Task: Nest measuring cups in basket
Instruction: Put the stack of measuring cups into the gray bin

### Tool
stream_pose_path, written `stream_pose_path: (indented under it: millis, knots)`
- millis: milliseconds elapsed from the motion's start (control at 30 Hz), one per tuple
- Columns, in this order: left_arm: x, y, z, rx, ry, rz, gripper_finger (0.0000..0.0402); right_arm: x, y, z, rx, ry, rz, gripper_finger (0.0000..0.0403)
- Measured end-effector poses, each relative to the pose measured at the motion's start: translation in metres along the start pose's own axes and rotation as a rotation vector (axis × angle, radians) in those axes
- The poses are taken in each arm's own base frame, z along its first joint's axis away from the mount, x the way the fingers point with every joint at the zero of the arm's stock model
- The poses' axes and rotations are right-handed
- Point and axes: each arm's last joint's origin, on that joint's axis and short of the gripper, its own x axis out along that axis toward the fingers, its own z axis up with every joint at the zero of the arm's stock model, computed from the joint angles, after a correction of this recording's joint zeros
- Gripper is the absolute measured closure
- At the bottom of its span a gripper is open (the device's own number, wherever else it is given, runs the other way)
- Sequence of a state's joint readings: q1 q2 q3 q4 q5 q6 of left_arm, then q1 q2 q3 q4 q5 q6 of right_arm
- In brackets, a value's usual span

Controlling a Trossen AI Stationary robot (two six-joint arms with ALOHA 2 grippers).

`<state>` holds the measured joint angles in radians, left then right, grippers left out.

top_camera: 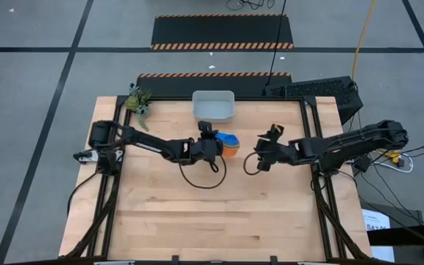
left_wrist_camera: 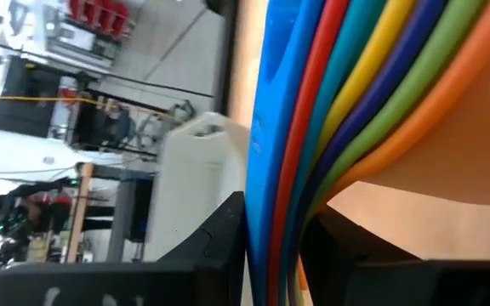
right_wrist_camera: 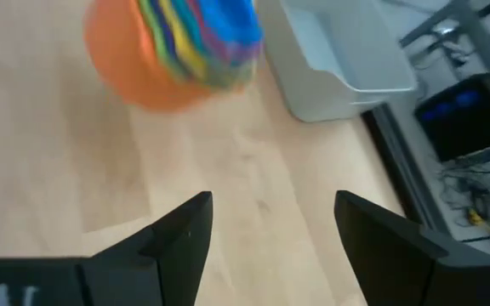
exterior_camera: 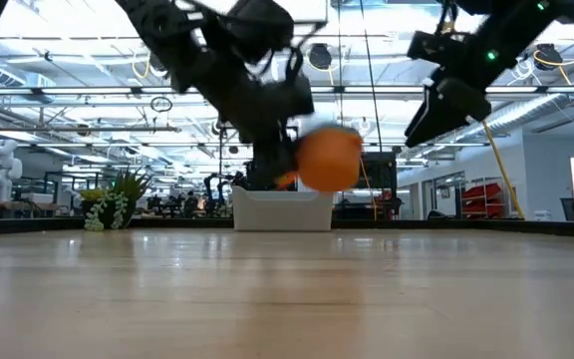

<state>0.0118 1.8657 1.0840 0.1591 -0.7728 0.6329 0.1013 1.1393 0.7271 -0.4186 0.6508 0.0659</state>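
The measuring cups (top_camera: 229,144) are nested into one stack, orange outermost, with blue, red, yellow, navy and green edges showing in the left wrist view. My left gripper (top_camera: 213,145) is shut on this stack near the table's middle, just in front of the basket (top_camera: 213,105). The basket is a pale tub resting on its base at the far edge. In the low view the orange cup (exterior_camera: 327,158) hangs above the wood. My right gripper (right_wrist_camera: 270,229) stands open to the right of the stack, with nothing between its fingers. My left gripper pinches the stack's layered coloured edges (left_wrist_camera: 272,223) between its two fingers (left_wrist_camera: 219,229), coming from the table's left and slanting a little downward. The stack is lifted clear of the table and tipped on its side, its orange bottom (exterior_camera: 329,160) bulging toward the near side.
A small green plant (top_camera: 138,101) stands at the far left corner, left of the basket. A black box-like case lies beyond the table's far right corner. Bare wood (top_camera: 212,213) spreads across the near half of the table.
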Motion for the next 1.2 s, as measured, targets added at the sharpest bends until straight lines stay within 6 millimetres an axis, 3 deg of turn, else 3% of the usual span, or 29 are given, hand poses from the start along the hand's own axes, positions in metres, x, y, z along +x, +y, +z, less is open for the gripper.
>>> stream_pose_path:
  millis: [200,400,533,833,1200]
  knots:
    - [-0.01,0.032,0.001,-0.032,0.008,0.084,0.0316,-0.004,-0.004,-0.01,0.025,-0.067,0.002,0.0161]
    - [-0.021,0.06,-0.004,-0.165,0.007,0.098,0.0316,-0.014,0.0,0.009,-0.013,-0.282,0.069,0.0161]
    - [-0.028,0.069,-0.01,-0.246,-0.004,0.008,0.0316,-0.019,0.008,0.025,-0.101,-0.438,0.052,0.016]
    - [-0.036,0.055,-0.014,-0.381,-0.051,-0.376,0.0316,-0.011,0.026,0.043,-0.228,-0.566,-0.081,0.0147]
    - [-0.051,0.038,-0.007,-0.382,-0.036,-0.424,0.0316,-0.008,0.027,0.046,-0.139,-0.617,0.108,0.0151]
